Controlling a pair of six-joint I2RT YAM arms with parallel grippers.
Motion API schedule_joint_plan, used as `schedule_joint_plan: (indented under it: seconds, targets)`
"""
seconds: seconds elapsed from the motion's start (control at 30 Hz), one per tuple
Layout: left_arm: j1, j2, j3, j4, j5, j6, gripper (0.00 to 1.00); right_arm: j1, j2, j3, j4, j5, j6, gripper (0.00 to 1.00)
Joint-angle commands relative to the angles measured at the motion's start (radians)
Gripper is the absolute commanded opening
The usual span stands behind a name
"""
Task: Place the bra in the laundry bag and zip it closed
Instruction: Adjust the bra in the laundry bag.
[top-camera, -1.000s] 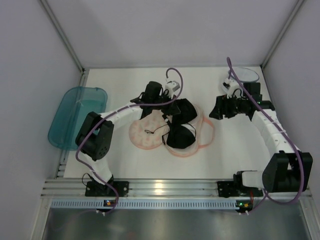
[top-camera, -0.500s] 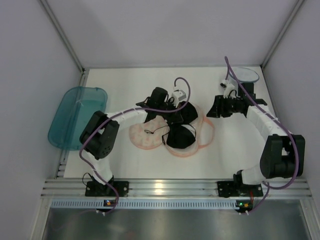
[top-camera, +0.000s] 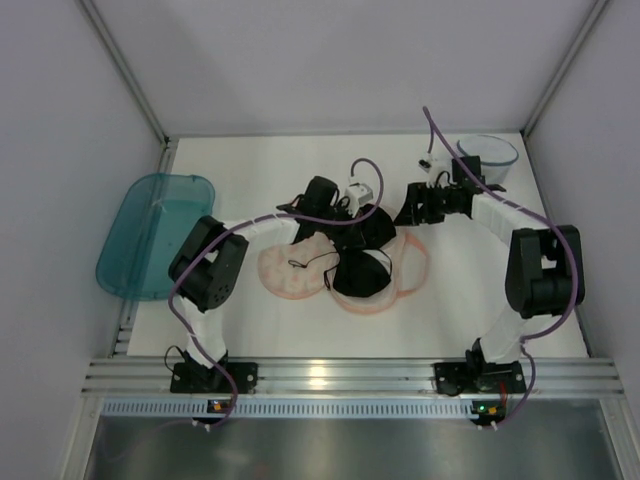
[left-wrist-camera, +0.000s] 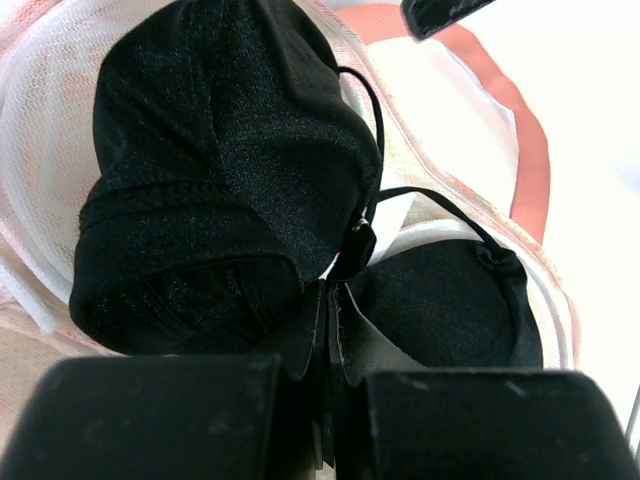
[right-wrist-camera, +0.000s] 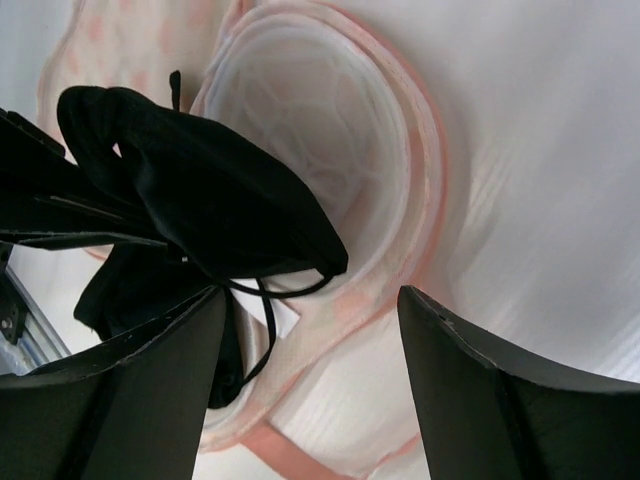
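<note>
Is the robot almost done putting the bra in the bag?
About halfway. Done: the bra lies on the opened laundry bag, its cups over the lobes. In hand: the left gripper pinches the bra's middle, and the right gripper hangs open near the bag's rim. Left: fold the bag shut and zip it.

White table (top-camera: 470, 290); pale grey walls (top-camera: 330, 60); aluminium rail (top-camera: 340, 375) in front.

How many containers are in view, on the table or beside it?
3. A teal bin is at the left edge. A clear tub is in the far right corner. The open laundry bag lies mid-table under the bra. None seems hidden.
</note>
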Motion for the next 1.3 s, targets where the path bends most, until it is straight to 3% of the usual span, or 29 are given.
schedule_joint_plan:
  seconds: [0.0, 0.23, 0.37, 0.57, 0.77, 1.0, 1.17, 1.27]
  targets:
    - [0.015, 0.012, 0.048, 0.014, 0.029, 0.014, 0.00, 0.038, 0.029, 0.061, 0.107, -0.039, -0.007, 0.71]
    - [0.034, 0.023, 0.061, 0.014, 0.051, 0.000, 0.00, 0.063, 0.109, 0.088, 0.140, -0.083, -0.042, 0.71]
    - [0.051, 0.026, 0.071, 0.014, 0.055, -0.002, 0.00, 0.066, 0.129, 0.085, 0.144, -0.119, -0.028, 0.63]
    - [0.061, 0.029, 0.089, 0.014, 0.058, 0.000, 0.00, 0.078, 0.137, 0.090, 0.114, -0.153, -0.014, 0.27]
    - [0.064, 0.028, 0.091, 0.014, 0.055, 0.000, 0.00, 0.077, 0.129, 0.090, 0.059, -0.162, -0.025, 0.00]
    - [0.064, 0.018, 0.080, 0.014, 0.065, 0.006, 0.00, 0.078, 0.085, 0.048, 0.037, -0.119, -0.010, 0.03]
    - [0.066, 0.020, 0.075, 0.014, 0.068, 0.006, 0.00, 0.077, 0.074, 0.062, 0.077, -0.015, -0.007, 0.24]
    - [0.066, 0.020, 0.077, 0.014, 0.063, 0.009, 0.00, 0.080, 0.103, 0.106, 0.069, 0.015, -0.014, 0.30]
